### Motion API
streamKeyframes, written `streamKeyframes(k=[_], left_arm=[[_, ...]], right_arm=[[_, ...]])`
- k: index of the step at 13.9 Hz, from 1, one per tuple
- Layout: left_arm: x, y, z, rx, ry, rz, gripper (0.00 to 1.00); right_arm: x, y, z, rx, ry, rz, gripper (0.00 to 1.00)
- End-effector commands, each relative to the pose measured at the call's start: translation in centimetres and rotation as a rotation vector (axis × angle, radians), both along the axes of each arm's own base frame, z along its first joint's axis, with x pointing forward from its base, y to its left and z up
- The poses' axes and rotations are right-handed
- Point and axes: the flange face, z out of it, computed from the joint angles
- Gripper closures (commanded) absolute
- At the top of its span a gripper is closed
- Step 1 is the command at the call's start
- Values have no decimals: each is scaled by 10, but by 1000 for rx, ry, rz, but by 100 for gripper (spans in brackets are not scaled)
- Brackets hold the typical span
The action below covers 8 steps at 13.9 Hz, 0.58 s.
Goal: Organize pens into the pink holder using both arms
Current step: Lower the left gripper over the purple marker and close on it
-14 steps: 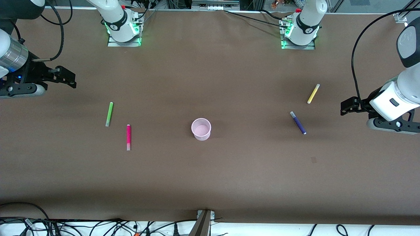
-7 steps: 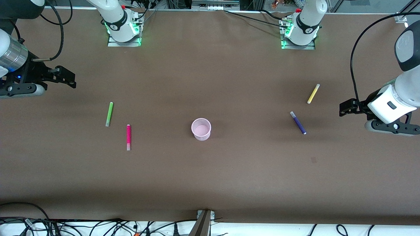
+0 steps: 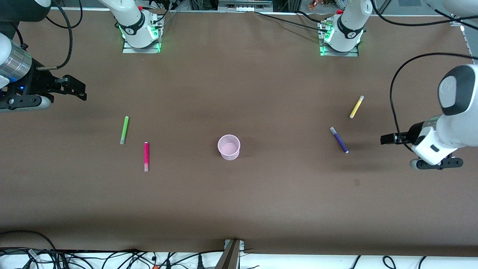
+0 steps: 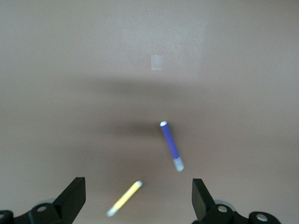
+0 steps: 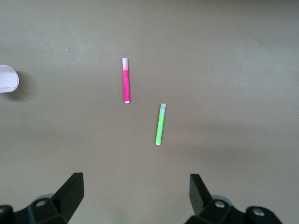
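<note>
The pink holder (image 3: 229, 147) stands upright mid-table and shows at the edge of the right wrist view (image 5: 8, 79). The green pen (image 3: 124, 130) and the magenta pen (image 3: 146, 156) lie toward the right arm's end; the right wrist view shows the magenta (image 5: 125, 80) and the green (image 5: 160, 124). The purple pen (image 3: 339, 140) and the yellow pen (image 3: 356, 107) lie toward the left arm's end; the left wrist view shows the purple (image 4: 170, 144) and the yellow (image 4: 124, 198). My left gripper (image 3: 388, 139) (image 4: 138, 189) is open and empty over bare table beside the purple pen. My right gripper (image 3: 76, 89) (image 5: 135, 182) is open, empty and waits.
A small pale patch (image 3: 357, 182) marks the brown table cover nearer the front camera than the purple pen. The two arm bases (image 3: 141, 33) (image 3: 341, 37) stand along the table's back edge. Cables hang along the front edge (image 3: 112, 257).
My left arm has swung down the front view, and its gripper has come closer to the purple pen. The right arm and all pens have not moved.
</note>
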Motion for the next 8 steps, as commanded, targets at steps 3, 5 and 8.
streamKeyframes(k=[3,5,8], left_arm=[[-1,-32,-76,12,-12,286,0],[-14,-49,-111,32,-13,385,0],[-31,-59,-145,41,-23,510,0]], right_arm=[[1,0,6,0,4,-6,0],[1,0,6,0,4,-6,0],[1,0,6,0,4,-6,0]])
